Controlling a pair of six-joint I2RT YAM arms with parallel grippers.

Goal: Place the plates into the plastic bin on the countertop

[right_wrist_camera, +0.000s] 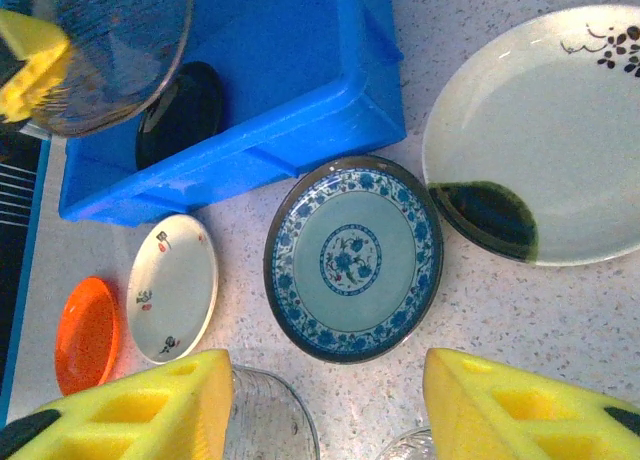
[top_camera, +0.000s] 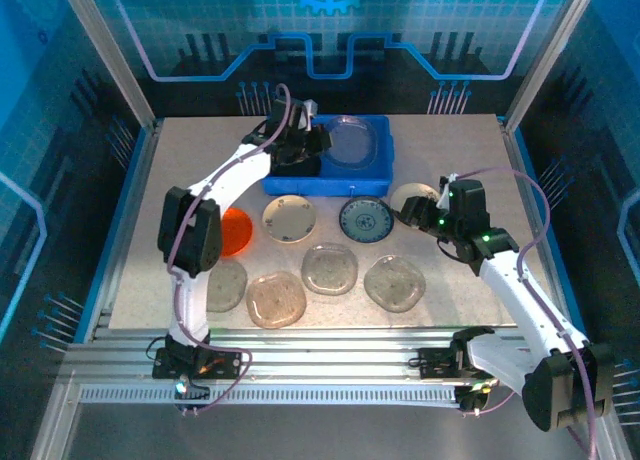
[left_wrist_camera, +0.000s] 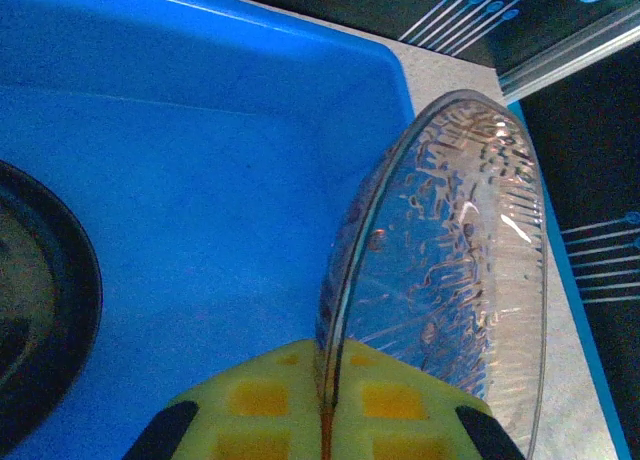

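A clear glass plate (left_wrist_camera: 450,250), rounded-square with a rippled, ribbed texture, is held tilted on edge, pinched at its rim by the left fingers (left_wrist_camera: 250,400), over the blue plastic bin (left_wrist_camera: 200,180), where a black plate (left_wrist_camera: 40,310) is lying. The right fingers (right_wrist_camera: 150,410) are spread, empty, pointing toward a blue-patterned plate (right_wrist_camera: 352,258) on the speckled surface (right_wrist_camera: 520,310).

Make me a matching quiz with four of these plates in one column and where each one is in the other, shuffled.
1 clear glass plate
2 black plate
3 blue-patterned plate
4 orange plate

A on the countertop, just in front of the plastic bin
B inside the bin
C on the countertop, left of the cream plate
D pinched in the left gripper

Pairs: 1-D, 2-B, 3-A, 4-C
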